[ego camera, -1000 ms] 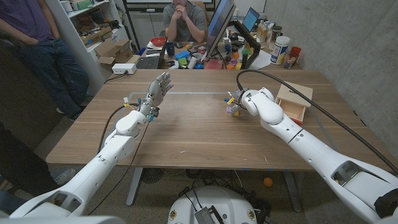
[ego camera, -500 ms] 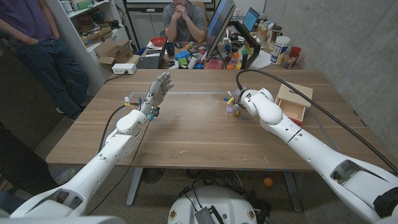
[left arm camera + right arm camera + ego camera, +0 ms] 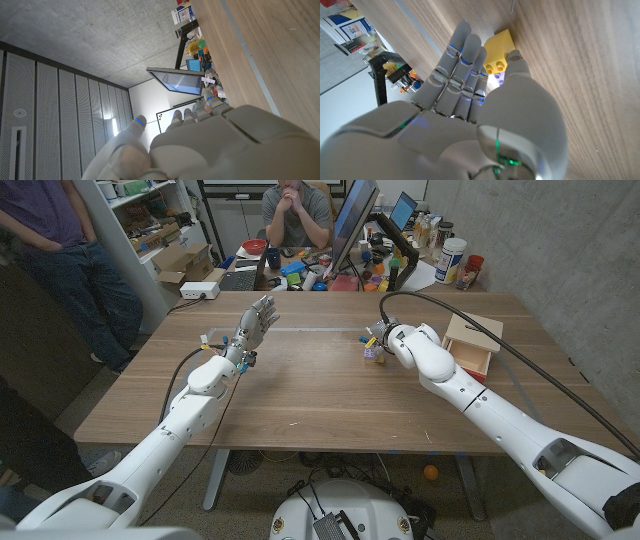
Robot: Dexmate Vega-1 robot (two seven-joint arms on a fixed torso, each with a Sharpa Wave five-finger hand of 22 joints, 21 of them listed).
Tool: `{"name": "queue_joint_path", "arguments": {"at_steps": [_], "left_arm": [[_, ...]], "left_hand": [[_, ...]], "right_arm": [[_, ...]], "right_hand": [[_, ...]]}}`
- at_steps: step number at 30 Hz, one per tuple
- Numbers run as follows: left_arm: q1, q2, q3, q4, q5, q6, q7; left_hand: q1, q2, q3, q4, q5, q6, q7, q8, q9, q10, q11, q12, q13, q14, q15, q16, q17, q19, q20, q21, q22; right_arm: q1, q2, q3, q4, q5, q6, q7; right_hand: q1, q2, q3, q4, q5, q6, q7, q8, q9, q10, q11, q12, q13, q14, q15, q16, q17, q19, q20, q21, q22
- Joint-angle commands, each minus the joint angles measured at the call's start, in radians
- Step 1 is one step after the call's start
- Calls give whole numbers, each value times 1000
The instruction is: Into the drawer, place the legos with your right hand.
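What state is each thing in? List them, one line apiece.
legos: on the table, under the right hand's fingers; not in the drawer.
drawer: seems pulled open, nothing visible inside.
right hand: over the legos, thumb against the yellow one; grip unclear.
left hand: raised, fingers apart, holding nothing.

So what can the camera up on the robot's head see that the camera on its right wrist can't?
The head view takes in the raised left hand, the wooden drawer by the right arm, and people behind the table. The right wrist view alone shows up close the yellow lego with its studs and a pale purple lego under the fingers. Both show the right hand at the legos and the wooden tabletop.
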Motion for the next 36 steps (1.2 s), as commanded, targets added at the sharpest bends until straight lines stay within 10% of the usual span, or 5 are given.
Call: {"name": "queue_joint_path", "arguments": {"at_steps": [1,36], "left_arm": [[3,-1,-1,0,2,-1,2],[11,0,2,-7,8,-18,-4]], "left_hand": [[-8,100,-4,0,6,3,0,4,3,0,4,4,2,-1,3,3,5,0,6,-2,2],[-8,100,-14,0,8,2,0,3,3,0,3,4,2,-2,3,3,4,0,7,-3,2]], "right_arm": [[-12,-5,4,-15,3,-3,-31],[-37,-19,50,-119,-85,-12,-20]], "right_hand": [[50,66,-4,3,6,73,-51,114,103,13,6,8,10,14,-37,8,19,12,-2,14,5],[66,85,-23,16,-1,81,-42,132,90,32,4,9,29,19,-35,7,107,-2,0,63,10]]}}
